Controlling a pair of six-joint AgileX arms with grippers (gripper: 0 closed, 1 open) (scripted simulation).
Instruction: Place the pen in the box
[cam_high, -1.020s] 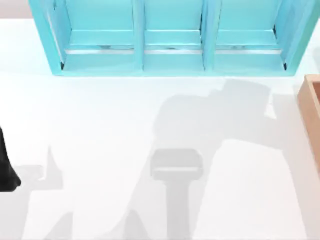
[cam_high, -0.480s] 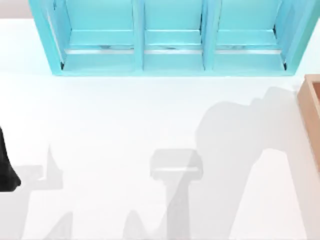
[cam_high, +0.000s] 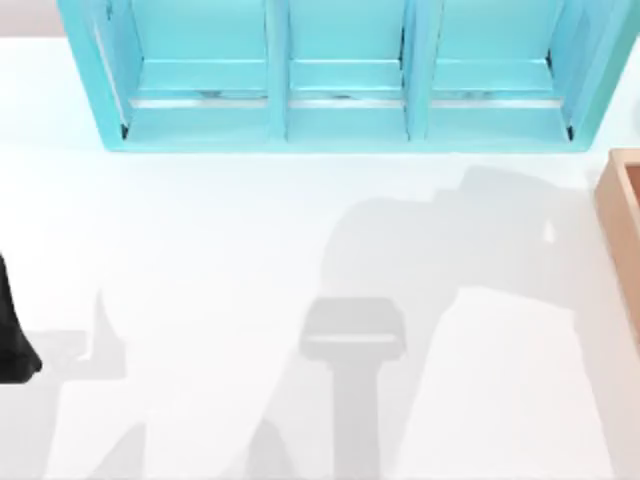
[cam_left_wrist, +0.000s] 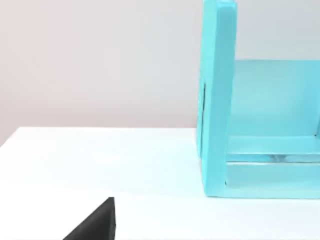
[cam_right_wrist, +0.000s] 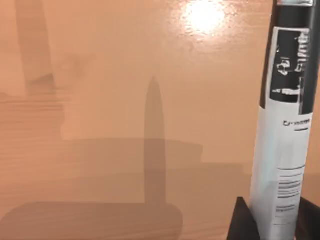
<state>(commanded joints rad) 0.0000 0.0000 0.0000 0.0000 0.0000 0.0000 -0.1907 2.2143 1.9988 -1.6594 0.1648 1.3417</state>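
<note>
The pen (cam_right_wrist: 287, 125), black with a pale grey printed label, stands close up in the right wrist view. It rises from between the dark fingers (cam_right_wrist: 241, 222) of my right gripper (cam_right_wrist: 275, 222), which is shut on its lower part. Behind the pen is the light brown wooden surface of the box (cam_right_wrist: 125, 100), with the pen's thin shadow across it. In the top view, one wall of the box (cam_high: 622, 220) shows at the right edge of the table. My left arm (cam_high: 12, 340) is parked at the left edge, and a dark part of its gripper (cam_left_wrist: 95, 225) shows in the left wrist view.
A large turquoise three-compartment shelf unit (cam_high: 340, 80) stands along the back of the white table; its side wall (cam_left_wrist: 220, 100) is seen from the left wrist. Arm shadows lie over the middle and right of the tabletop.
The right arm's shadow on the table swung toward the box half a second ago and is now back toward the middle. The left arm has not moved.
</note>
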